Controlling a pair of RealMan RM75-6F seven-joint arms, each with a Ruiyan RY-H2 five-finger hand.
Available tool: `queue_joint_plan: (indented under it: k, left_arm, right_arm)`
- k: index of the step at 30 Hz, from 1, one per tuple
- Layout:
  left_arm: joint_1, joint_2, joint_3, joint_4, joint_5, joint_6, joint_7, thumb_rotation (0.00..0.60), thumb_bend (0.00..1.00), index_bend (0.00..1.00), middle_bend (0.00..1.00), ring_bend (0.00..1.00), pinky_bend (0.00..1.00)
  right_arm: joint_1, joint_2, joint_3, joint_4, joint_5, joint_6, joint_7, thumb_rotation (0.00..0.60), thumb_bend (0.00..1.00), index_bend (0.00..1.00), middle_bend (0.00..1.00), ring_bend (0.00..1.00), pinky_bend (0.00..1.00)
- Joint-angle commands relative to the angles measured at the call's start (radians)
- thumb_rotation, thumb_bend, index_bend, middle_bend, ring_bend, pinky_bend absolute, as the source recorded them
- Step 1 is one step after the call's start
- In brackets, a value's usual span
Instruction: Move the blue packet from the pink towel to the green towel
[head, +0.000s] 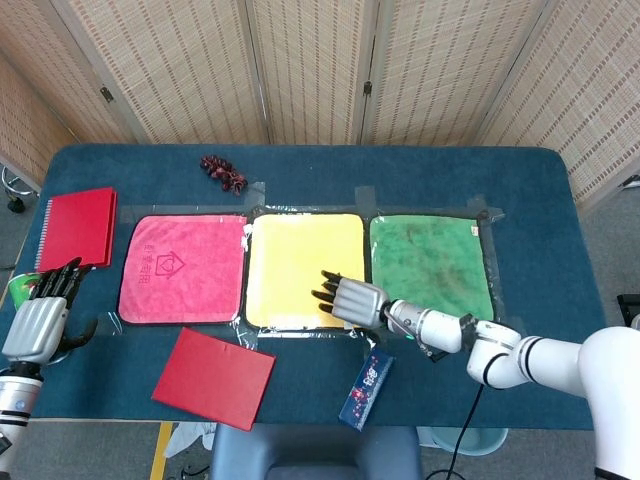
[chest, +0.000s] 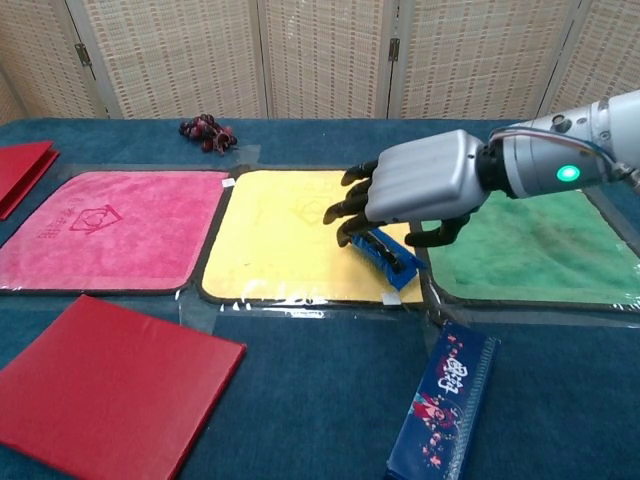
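The blue packet lies on the yellow towel near its front right corner, just under my right hand. That hand hovers over it with fingers stretched out to the left and holds nothing. The head view shows the same right hand at the yellow towel's front edge, hiding the packet. The pink towel is bare, and so is the green towel. My left hand hovers over the table's front left with fingers apart, empty.
A red folder lies in front of the pink towel. A red notebook sits at far left. A dark blue patterned box lies at the front, below the yellow-green seam. A dark red bunch is at the back.
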Motion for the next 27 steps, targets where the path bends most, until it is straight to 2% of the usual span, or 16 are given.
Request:
queue_joint_plan:
  k: [1, 11, 17, 27]
  left_arm:
    - [0.003, 0.001, 0.001, 0.002, 0.001, 0.002, -0.002, 0.600, 0.43, 0.00, 0.00, 0.00, 0.01]
    - [0.005, -0.004, 0.001, 0.005, 0.002, -0.002, -0.003, 0.600, 0.43, 0.00, 0.00, 0.00, 0.01]
    - [0.006, -0.004, -0.001, 0.003, 0.001, -0.002, -0.002, 0.600, 0.43, 0.00, 0.00, 0.00, 0.01]
    - [0.001, -0.011, -0.004, 0.010, 0.002, -0.009, -0.006, 0.600, 0.43, 0.00, 0.00, 0.00, 0.01]
  right_arm:
    - [0.009, -0.038, 0.009, 0.028, 0.025, -0.039, -0.037, 0.600, 0.59, 0.13, 0.05, 0.11, 0.00]
    - [-0.004, -0.051, -0.006, 0.062, 0.039, -0.057, -0.053, 0.600, 0.58, 0.13, 0.08, 0.09, 0.00]
    - [-0.011, -0.038, -0.020, 0.069, 0.037, -0.064, -0.069, 0.600, 0.58, 0.18, 0.11, 0.08, 0.00]
    - [-0.061, 0.082, -0.050, 0.018, 0.043, -0.023, -0.094, 0.600, 0.59, 0.25, 0.15, 0.08, 0.00]
